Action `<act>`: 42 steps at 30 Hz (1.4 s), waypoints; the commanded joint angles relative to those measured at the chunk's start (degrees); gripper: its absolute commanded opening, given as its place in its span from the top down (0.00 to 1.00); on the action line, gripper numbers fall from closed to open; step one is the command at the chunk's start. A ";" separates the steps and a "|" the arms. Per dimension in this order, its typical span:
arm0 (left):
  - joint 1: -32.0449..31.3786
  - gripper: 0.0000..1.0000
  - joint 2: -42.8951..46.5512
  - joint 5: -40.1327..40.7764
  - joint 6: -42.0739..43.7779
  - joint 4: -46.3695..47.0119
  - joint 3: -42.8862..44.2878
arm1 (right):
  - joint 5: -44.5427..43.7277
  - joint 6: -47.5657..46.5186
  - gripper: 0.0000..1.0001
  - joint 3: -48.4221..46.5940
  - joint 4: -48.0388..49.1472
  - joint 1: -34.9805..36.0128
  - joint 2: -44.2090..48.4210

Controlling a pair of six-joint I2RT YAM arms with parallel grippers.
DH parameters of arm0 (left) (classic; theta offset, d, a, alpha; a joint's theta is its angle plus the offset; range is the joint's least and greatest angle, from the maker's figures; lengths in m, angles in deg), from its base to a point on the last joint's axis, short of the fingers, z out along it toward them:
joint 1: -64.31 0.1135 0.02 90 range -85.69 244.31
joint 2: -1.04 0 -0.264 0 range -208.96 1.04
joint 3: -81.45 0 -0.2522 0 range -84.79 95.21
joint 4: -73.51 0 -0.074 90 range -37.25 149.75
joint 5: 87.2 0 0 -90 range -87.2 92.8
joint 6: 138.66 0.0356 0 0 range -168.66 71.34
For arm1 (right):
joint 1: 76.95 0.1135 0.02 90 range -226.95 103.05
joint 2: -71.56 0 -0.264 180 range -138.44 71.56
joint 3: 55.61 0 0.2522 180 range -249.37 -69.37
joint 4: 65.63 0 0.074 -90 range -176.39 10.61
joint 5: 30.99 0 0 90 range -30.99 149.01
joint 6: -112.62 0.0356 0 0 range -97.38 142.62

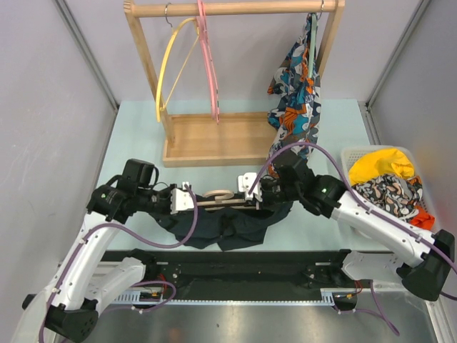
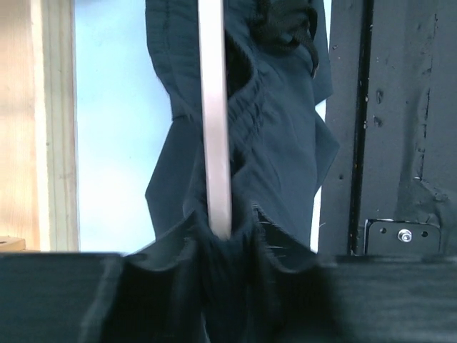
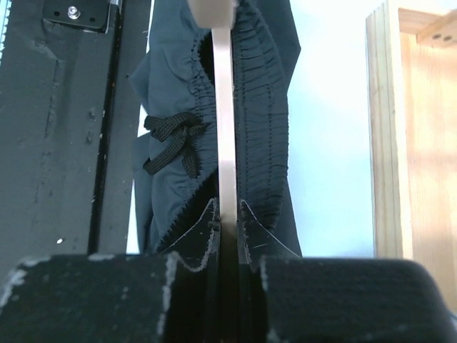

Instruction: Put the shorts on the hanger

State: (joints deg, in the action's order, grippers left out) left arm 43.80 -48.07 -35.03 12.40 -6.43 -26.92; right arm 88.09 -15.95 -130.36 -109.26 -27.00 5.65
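Observation:
The tan hanger [image 1: 211, 202] hangs level above the table's front middle, held between my two grippers. The dark navy shorts [image 1: 235, 227] have their open waistband around its bar and sag below it. My left gripper [image 1: 189, 200] is at the bar's left end. In the left wrist view the hanger [image 2: 214, 107] runs into that gripper [image 2: 223, 236], where dark shorts fabric [image 2: 278, 143] bunches around it and hides the contact. My right gripper [image 1: 251, 198] is at the right end. In the right wrist view it [image 3: 227, 214] is shut tight on the hanger [image 3: 224, 128], beside the waistband [image 3: 268, 107] and drawstring [image 3: 171, 139].
A wooden rack [image 1: 214, 139] stands behind with a yellow hanger [image 1: 171, 64], a pink hanger [image 1: 208, 57] and a colourful patterned garment [image 1: 296, 86]. A white basket [image 1: 348, 161] of cloths sits at the right. A black rail [image 1: 235, 261] runs along the near edge.

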 commanded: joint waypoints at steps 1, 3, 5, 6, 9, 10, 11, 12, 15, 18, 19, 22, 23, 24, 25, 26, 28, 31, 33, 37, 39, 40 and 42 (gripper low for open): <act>-0.14 0.66 2.25 -2.43 1.87 -0.10 1.99 | -1.65 2.61 1.00 -3.08 -3.69 -1.52 5.96; 0.12 0.62 2.78 -2.34 1.70 0.17 2.08 | -2.01 3.14 1.00 -3.17 -5.46 -1.70 7.02; 0.30 0.59 2.96 -2.78 1.35 0.78 2.51 | -2.88 4.37 1.00 -3.34 -6.86 -1.88 8.42; 0.21 0.54 2.96 -3.04 1.00 1.13 2.60 | -3.15 4.64 1.00 -3.34 -7.31 -1.79 8.69; 0.30 0.53 2.87 -4.45 -2.42 3.41 4.00 | -4.12 6.21 1.00 -3.87 -8.27 -1.88 9.48; 0.30 0.53 2.78 -4.71 -3.22 3.94 4.88 | -4.82 6.66 1.00 -4.05 -8.71 -1.88 9.66; 0.47 0.53 2.61 -4.89 -4.10 4.47 5.24 | -5.34 7.10 1.00 -4.66 -9.06 -1.96 9.83; 0.82 0.52 2.61 -5.15 -6.11 5.78 5.59 | -6.05 8.58 1.00 -5.10 -9.50 -2.05 9.92; 4.42 0.45 3.66 -6.82 -12.59 11.82 6.47 | -13.06 14.89 1.00 -8.42 -11.17 -2.58 8.96; 7.50 0.29 5.94 -5.17 -21.12 20.86 5.51 | -19.31 21.22 1.00 -12.64 -16.09 -4.24 7.38; 7.77 0.24 6.56 -4.29 -22.81 22.91 4.63 | -21.33 22.56 1.00 -13.18 -18.36 -4.69 7.11; 7.77 0.07 7.88 -2.08 -29.05 28.72 3.57 | -25.11 26.86 1.00 -16.17 -21.54 -6.61 5.88; 7.77 0.01 7.97 -1.64 -30.28 29.69 3.48 | -26.08 27.92 1.00 -17.05 -21.81 -7.23 5.53; 7.77 0.00 7.88 -0.42 -33.25 31.61 3.22 | -26.88 29.32 1.00 -18.10 -21.99 -7.85 5.09; 7.77 0.00 7.79 -0.06 -34.68 32.41 3.04 | -27.75 31.77 1.00 -20.81 -22.51 -9.68 3.96; 7.77 0.00 7.71 -0.06 -35.82 32.94 2.95 | -28.55 33.36 1.00 -22.14 -22.78 -10.22 3.08; 7.77 0.00 7.97 -0.41 -38.37 34.18 2.34 | -32.56 36.27 1.00 -26.78 -23.48 -11.19 0.62; 7.77 0.00 9.28 -1.11 -40.49 36.02 0.76 | -36.71 41.37 1.00 -32.85 -23.75 -11.98 -2.37; 7.77 0.00 9.99 -1.46 -41.45 37.08 -0.47 | -38.13 44.53 1.00 -35.67 -23.22 -12.07 -3.95; 7.77 0.00 11.48 -2.08 -42.60 37.78 -1.53 | -41.38 47.97 1.00 -44.37 -22.60 -12.16 -8.52; 7.77 0.00 12.01 -2.34 -42.86 37.96 -1.97 | -41.74 49.55 1.00 -49.82 -22.34 -12.95 -11.69; 7.77 0.00 12.10 -2.52 -42.86 37.87 -2.05 | -41.82 49.90 1.00 -51.40 -22.08 -13.30 -12.92; 7.77 0.00 12.63 -2.69 -42.78 37.96 -2.32 | -41.74 50.34 1.00 -56.76 -21.90 -14.35 -16.52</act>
State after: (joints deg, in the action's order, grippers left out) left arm 51.21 -36.66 -36.43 -28.19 28.83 -28.83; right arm 49.51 30.33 -178.10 -136.49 -39.70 -7.18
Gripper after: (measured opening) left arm 0.996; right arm 0.077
